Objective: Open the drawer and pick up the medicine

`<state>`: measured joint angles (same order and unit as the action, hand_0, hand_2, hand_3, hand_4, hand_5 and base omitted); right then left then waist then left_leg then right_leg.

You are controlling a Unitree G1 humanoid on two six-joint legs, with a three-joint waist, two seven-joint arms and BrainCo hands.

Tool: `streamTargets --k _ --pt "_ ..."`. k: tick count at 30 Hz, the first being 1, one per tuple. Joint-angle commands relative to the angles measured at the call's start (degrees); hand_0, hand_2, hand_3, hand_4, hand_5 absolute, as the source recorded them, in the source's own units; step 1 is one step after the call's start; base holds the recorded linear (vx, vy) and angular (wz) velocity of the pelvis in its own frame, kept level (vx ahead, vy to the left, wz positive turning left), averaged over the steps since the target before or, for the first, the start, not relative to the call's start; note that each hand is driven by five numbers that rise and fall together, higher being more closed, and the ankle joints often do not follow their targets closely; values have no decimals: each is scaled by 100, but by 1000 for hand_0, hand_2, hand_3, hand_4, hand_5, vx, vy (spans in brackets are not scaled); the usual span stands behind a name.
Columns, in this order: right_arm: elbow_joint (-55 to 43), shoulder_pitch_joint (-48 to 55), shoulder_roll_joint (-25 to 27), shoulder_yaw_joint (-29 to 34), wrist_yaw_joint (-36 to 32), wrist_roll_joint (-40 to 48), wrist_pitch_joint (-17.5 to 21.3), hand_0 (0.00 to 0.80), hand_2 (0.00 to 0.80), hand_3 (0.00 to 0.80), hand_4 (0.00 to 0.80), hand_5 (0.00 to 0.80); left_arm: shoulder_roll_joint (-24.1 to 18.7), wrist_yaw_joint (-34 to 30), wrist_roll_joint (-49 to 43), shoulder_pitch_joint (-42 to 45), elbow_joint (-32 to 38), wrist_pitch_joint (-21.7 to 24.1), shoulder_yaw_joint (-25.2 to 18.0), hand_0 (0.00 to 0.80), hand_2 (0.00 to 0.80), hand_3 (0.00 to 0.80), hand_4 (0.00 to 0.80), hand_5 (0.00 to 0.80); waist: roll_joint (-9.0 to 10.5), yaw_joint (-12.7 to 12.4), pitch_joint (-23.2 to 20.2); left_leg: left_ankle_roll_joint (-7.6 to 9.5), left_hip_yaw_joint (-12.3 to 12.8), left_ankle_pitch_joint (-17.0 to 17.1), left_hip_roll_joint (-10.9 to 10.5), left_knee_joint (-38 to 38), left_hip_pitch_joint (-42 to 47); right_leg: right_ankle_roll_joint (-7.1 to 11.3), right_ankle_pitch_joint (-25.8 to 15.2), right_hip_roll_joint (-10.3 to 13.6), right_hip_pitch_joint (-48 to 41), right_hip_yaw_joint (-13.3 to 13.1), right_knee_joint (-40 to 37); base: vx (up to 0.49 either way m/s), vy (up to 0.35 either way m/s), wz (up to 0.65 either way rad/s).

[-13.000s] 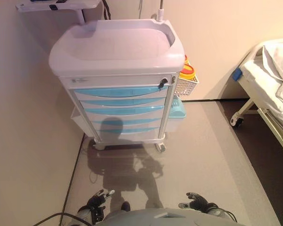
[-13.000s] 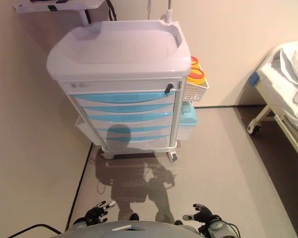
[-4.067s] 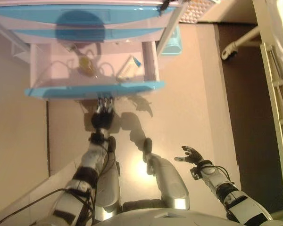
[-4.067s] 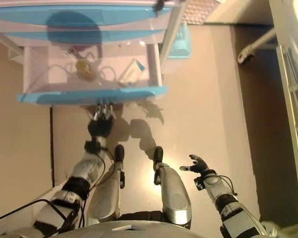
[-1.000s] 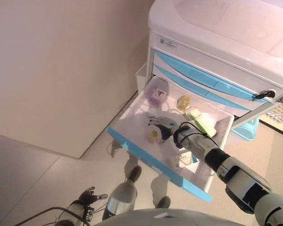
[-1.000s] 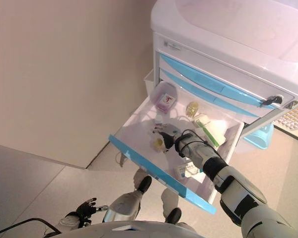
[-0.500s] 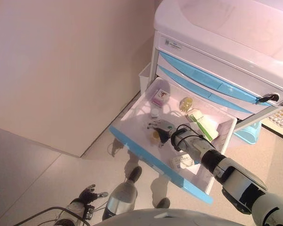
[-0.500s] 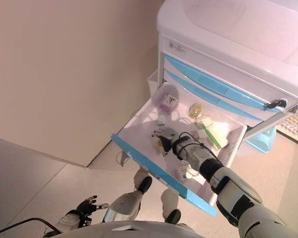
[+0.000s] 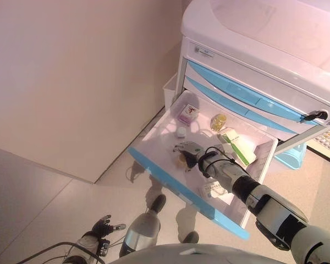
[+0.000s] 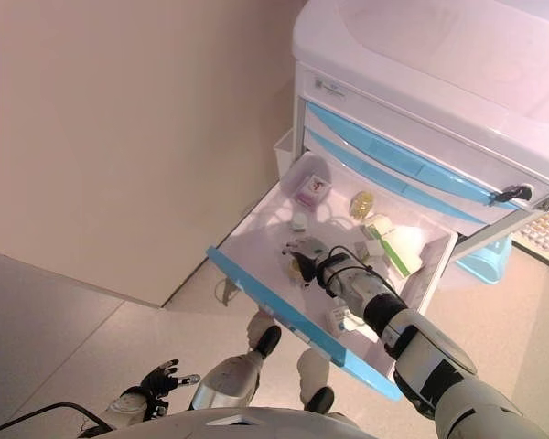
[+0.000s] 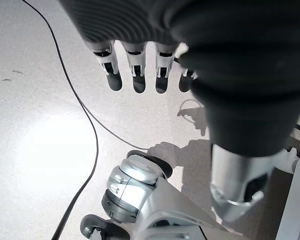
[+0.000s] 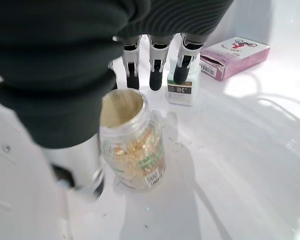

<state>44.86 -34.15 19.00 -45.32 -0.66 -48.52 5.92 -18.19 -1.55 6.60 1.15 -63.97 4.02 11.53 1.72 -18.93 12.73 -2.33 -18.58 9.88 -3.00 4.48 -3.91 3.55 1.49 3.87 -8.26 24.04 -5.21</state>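
Right wrist view: pink box (image 12: 234, 56) upper right, white bottle (image 12: 182, 86) beyond the straight-fingered, empty right robot hand (image 12: 155, 60); clear jar (image 12: 132, 145) of yellow capsules stands below.

The drawer (image 9: 154, 163), shut 13 seconds ago, is now pulled out. The right hand (image 10: 308, 251) has moved from beside the body into it, over the pill jar (image 12: 132, 142).

drawer (image 9: 154, 165) — pulled open, clear capsule jar (image 12: 132, 145) upright inside
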Motion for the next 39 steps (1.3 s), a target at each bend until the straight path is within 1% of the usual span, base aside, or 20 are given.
streamTargets --k 1,13,19,25,29,30,31,32,33,35,39 --pt "-175 -238 12 -220 243 -110 -34 800 800 800 800 800 -103 24 -180 -28 -226 153 288 0 0 0 0 0 3 -116 -72 260 138 -703 -378 -77 86 -13 272 106 389 -149 733 0 0 0" --pt "-168 -244 17 -184 304 -90 -59 800 800 800 800 800 -104 25 -145 -31 -192 165 309 0 0 0 0 0 11 -87 -83 281 150 -671 -383 -49 45 23 223 116 425 -164 697 0 0 0" --pt "-299 -227 82 -153 284 -82 -104 800 800 800 800 800 -111 37 -203 -23 -177 112 312 0 0 0 0 0 70 -50 -95 295 187 -690 -372 -47 63 39 203 116 430 -186 692 0 0 0" --pt "-757 -220 309 -89 180 -134 32 800 800 800 800 800 -168 23 -243 -19 -161 51 202 0 0 0 0 0 162 68 -144 298 300 -729 -345 -23 121 71 156 93 434 -310 652 2 -2 -3" --pt "-797 -169 425 -36 236 -53 140 800 800 800 800 800 -171 41 -209 -33 -160 51 213 0 0 0 0 0 194 125 -178 307 387 -765 -317 -22 153 75 143 84 439 -380 642 5 3 -12" --pt "-816 -132 430 -27 266 -24 117 605 605 605 605 605 -173 45 -210 -34 -163 56 215 0 0 0 0 0 201 133 -183 310 398 -771 -316 -22 160 76 139 83 441 -389 643 6 1 -8" --pt "-808 -100 426 -10 286 33 93 235 235 235 235 235 -172 43 -224 -39 -166 57 205 0 0 0 0 0 204 144 -188 313 407 -776 -313 -19 175 79 135 80 442 -398 644 9 0 -6" --pt "-816 -76 404 9 304 114 67 0 0 0 0 0 -156 57 -228 -51 -163 42 209 0 0 0 0 0 211 154 -191 313 415 -782 -313 -19 184 77 135 76 435 -408 639 7 0 -4" --pt "-833 -49 391 31 375 199 35 0 0 0 0 0 -142 69 -229 -54 -157 41 221 0 0 0 0 0 210 158 -193 315 424 -787 -309 -17 193 77 131 78 431 -406 634 0 0 0" --pt "-830 16 376 107 565 46 89 0 0 0 0 0 -135 72 -216 -46 -153 43 216 0 0 0 0 0 201 178 -195 319 432 -803 -310 -18 217 81 126 79 429 -419 634 0 0 0" --pt "-791 5 356 108 584 -329 132 0 0 0 0 0 -109 82 -235 -50 -165 24 210 0 0 0 0 0 195 177 -197 332 438 -819 -324 -24 219 94 120 86 436 -431 637 0 0 0"
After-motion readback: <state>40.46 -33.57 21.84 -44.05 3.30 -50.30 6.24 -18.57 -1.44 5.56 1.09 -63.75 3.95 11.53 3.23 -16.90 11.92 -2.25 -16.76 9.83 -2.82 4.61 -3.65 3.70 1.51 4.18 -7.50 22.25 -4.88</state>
